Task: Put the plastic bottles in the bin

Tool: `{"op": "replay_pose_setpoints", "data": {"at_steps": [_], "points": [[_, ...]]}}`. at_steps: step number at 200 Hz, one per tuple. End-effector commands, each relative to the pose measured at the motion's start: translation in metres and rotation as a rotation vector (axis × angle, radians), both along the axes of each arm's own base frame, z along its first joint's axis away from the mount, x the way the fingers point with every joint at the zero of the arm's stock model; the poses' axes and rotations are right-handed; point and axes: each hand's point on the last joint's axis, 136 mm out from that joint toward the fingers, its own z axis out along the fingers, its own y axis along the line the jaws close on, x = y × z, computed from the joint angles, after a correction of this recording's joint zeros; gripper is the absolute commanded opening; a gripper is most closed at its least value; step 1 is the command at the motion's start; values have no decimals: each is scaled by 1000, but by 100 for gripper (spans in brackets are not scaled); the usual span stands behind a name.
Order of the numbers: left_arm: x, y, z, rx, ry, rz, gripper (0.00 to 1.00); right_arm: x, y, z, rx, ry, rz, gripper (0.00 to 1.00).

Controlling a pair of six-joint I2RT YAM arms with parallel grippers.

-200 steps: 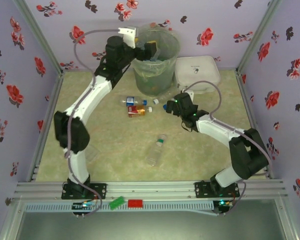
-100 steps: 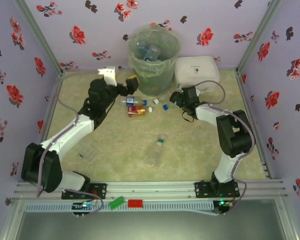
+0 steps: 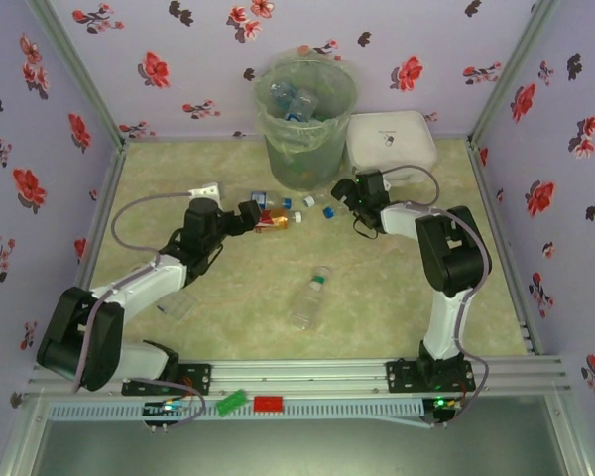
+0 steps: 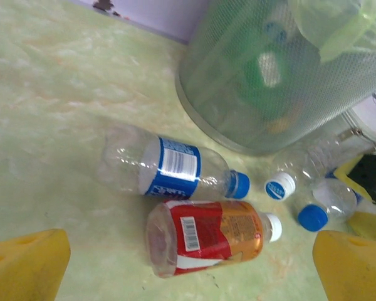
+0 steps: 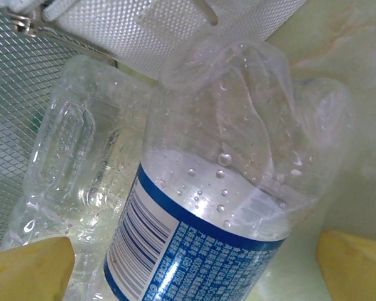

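Jaws stand wide on both arms, nothing held. A little left of the tabletop's (image 3: 397,297) middle, toward the far edge, the left gripper (image 3: 252,212) hovers over two lying bottles: the blue-labelled clear bottle (image 4: 169,166) and, just beside it on the near side, the red-orange bottle (image 4: 207,237). Its yellow fingers (image 4: 26,266) bracket the red-orange one end to end. It would likely be better to turn the wrist and close across the body, so the neighbour is not dragged along.

The right gripper (image 3: 340,188) sits by the foot of the bin (image 3: 305,159), which stands at the middle of the far edge. Its fingers are either side of a crumpled clear bottle (image 5: 216,207) lying against another clear bottle (image 5: 59,163). That thin wall should give — close gently at the label band, then lift high enough to pass the bin's rim.
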Motion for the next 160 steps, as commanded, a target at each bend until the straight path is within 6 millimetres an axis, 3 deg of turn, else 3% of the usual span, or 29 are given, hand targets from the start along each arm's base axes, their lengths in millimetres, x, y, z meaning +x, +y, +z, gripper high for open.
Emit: {"op": "replay_pose_setpoints", "data": {"at_steps": [1,35,124,160], "points": [[12,12,25,-35,-76,79,100,1,-5,-8,13,22,-34,100],[17,12,30,-45,-85,85,100,-9,-16,-15,-47,65,-35,98],[13,16,20,-73,-54,109,100,-50,-46,-21,-173,131,-33,87],[15,15,23,-84,-56,111,100,-51,-51,-25,-176,139,-46,87]]}}
